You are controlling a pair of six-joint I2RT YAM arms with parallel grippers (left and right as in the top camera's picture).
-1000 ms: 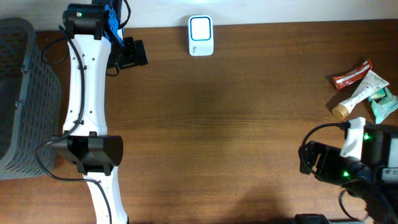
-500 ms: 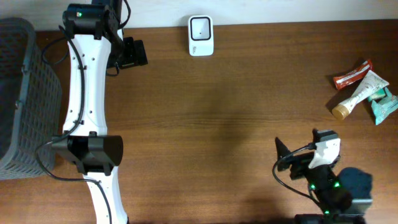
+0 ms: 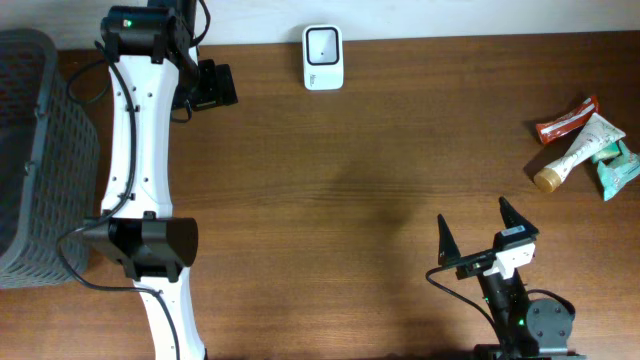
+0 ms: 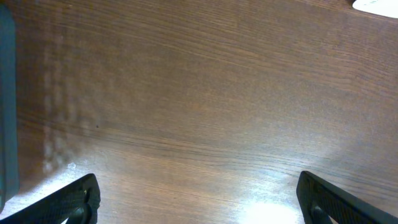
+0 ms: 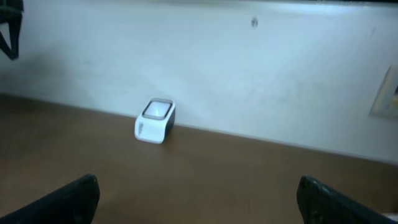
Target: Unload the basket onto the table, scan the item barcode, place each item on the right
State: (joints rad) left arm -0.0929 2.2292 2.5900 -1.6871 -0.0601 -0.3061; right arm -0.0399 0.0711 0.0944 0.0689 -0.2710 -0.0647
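The white barcode scanner [image 3: 323, 57] stands at the far edge of the wooden table, and the right wrist view shows it [image 5: 155, 121] against the wall. A red packet [image 3: 566, 120], a white tube [image 3: 578, 152] and a teal packet [image 3: 617, 168] lie together at the right edge. My right gripper [image 3: 477, 224] is near the front edge, left of those items, open and empty; its fingertips frame bare wood [image 5: 199, 198]. At the far left corner my left gripper [image 3: 215, 85] is open too, holding nothing [image 4: 199, 200].
A grey mesh basket [image 3: 30, 150] stands at the left edge, beside the left arm [image 3: 140, 180]. The left wrist view shows a dark edge [image 4: 6, 106] on its left side and a white corner of the scanner [image 4: 379, 4] at top right.
My right arm has swung from the right edge toward the front middle and now points at the far wall. The scanner's window went from lit to dark. The left arm stayed put.
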